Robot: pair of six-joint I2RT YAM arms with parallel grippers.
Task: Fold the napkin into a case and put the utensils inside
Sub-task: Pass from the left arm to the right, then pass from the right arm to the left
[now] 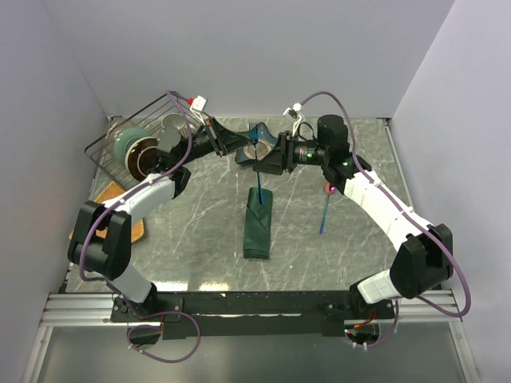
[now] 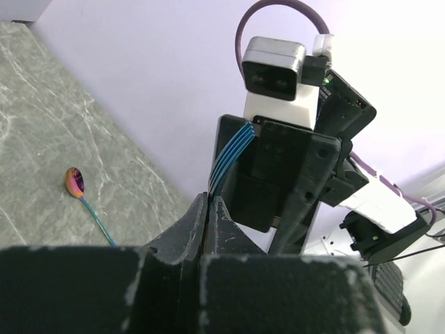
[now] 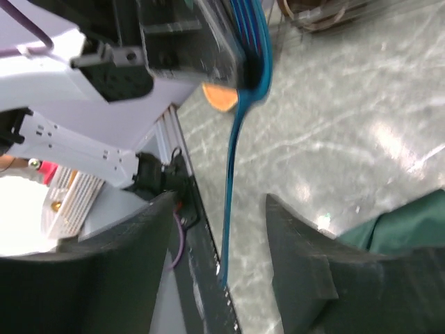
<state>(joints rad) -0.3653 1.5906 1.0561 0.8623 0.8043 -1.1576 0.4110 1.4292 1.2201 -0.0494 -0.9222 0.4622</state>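
Top view: the left gripper [image 1: 246, 150] and right gripper [image 1: 268, 156] meet above the far end of the case [image 1: 257, 230]. The blue fork [image 1: 260, 191] hangs handle-down toward the case, and the spoon [image 1: 323, 211] lies well apart to the right.

Left wrist view: the left gripper's fingers [image 2: 198, 229] are pinched on the fork's tines.

Right wrist view: the right gripper's fingers [image 3: 139, 264] stand apart around the handle, seemingly not touching it, though blur hampers this.

Keep the handle plumb and lower it slowly into the case's mouth.

Wire rack [image 1: 102, 137] far left, orange mat [image 1: 109, 192] nearer
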